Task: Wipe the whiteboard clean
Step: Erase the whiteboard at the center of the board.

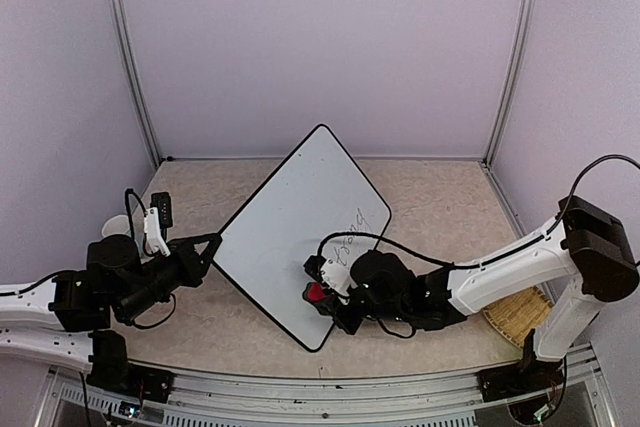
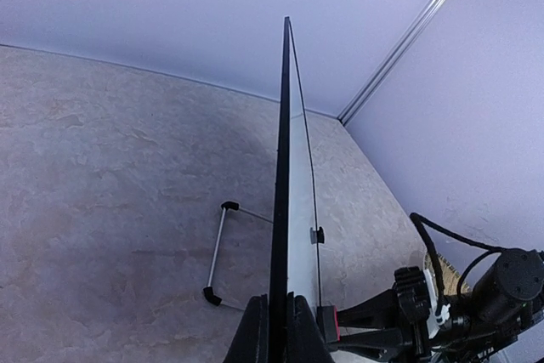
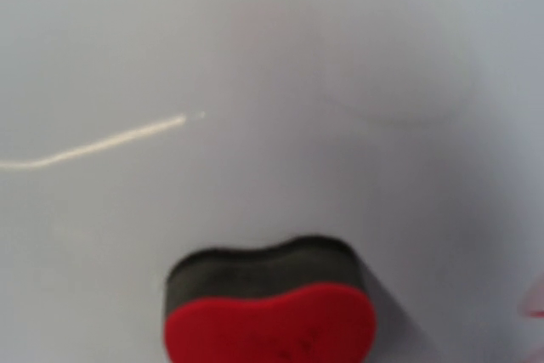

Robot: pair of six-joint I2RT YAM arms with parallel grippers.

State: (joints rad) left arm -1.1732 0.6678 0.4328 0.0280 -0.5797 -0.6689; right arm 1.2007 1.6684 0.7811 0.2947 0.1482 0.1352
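The whiteboard (image 1: 285,232) stands tilted on the table, a white panel with a thin black frame and black handwriting (image 1: 347,245) near its right corner. My left gripper (image 1: 212,245) is shut on the board's left corner. In the left wrist view the board's edge (image 2: 281,176) runs straight up from between the shut fingers (image 2: 253,333). My right gripper (image 1: 322,294) is shut on a red and black eraser (image 1: 315,293), which presses its black felt against the board's lower face. The right wrist view shows the eraser (image 3: 270,312) on the white surface (image 3: 297,82); its fingers are out of frame.
A wire stand leg (image 2: 216,254) sticks out behind the board. A woven basket (image 1: 518,315) lies at the right, beside the right arm's base. A small white object (image 1: 116,226) sits behind the left arm. Grey walls and metal posts enclose the table.
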